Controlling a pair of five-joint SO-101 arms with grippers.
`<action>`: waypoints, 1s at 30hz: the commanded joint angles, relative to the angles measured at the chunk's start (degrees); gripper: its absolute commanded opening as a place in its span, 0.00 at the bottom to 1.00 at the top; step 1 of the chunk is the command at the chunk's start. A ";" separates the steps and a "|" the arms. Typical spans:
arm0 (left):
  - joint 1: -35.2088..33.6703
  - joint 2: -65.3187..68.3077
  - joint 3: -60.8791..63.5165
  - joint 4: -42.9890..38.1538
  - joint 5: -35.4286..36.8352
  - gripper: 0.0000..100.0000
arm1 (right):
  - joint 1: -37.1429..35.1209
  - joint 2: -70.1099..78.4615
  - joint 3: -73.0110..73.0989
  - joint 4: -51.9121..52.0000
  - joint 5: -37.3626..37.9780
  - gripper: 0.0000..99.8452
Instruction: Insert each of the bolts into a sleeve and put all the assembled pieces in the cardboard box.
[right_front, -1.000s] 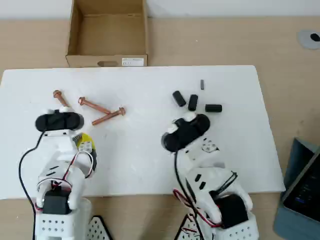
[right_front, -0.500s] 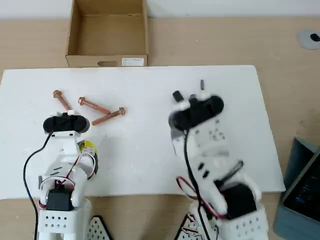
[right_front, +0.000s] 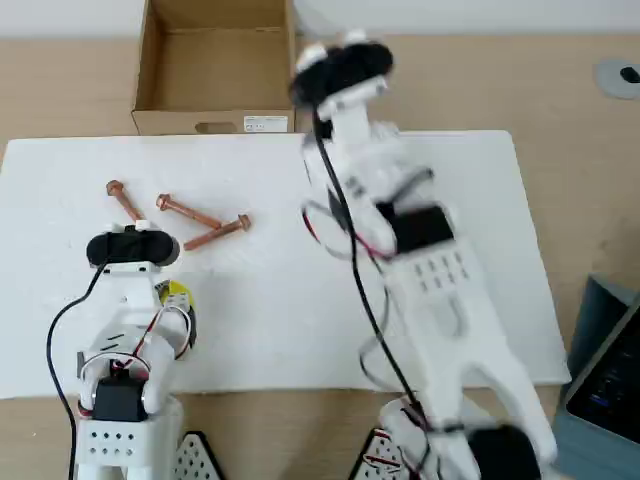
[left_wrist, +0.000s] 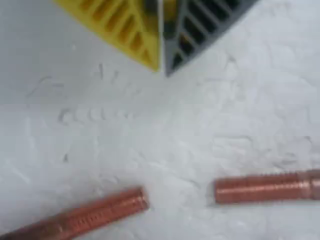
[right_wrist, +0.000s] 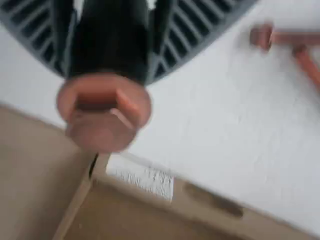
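The right arm (right_front: 400, 230) was stretched far out across the white mat (right_front: 270, 300). Its tip was up by the front right corner of the cardboard box (right_front: 146, 70). The box sat on the brown worktop (right_front: 560, 90), just past the far edge of the mat.

The right end effector (right_wrist: 107, 67) was closed tight on a black sleeve (right_wrist: 107, 40). A copper bolt (right_wrist: 102, 110) was stuck inside the sleeve, and its round head poked out of the end. The sleeve and bolt were up in the air, close above the box wall (right_wrist: 210, 210) with the white sticker on it.

Three loose bolts lay on the mat on the left side. One (right_front: 122, 198) was farthest left. The next (right_front: 188, 211) was in the middle. The last (right_front: 215, 232) was beside it, and the middle bolt's tip lay close to the last one's head.

The left arm (right_front: 125, 330) was over the mat, just in front of those bolts. The left end effector (left_wrist: 161, 64) was closed, with its yellow finger (left_wrist: 125, 25) and grey finger (left_wrist: 200, 25) pressed together and nothing between them. It was a little above the mat, near the ends of two of the bolts.
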 joint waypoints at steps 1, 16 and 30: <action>-0.53 -0.40 -0.35 0.00 -0.26 0.00 | 0.84 10.51 -13.85 -4.13 0.09 0.01; -0.53 -0.40 -0.35 0.18 0.00 0.00 | 0.75 61.41 -66.07 -5.54 5.80 0.01; -0.53 -0.40 -0.35 0.18 0.00 0.00 | -0.04 90.77 -96.92 -5.10 16.44 0.01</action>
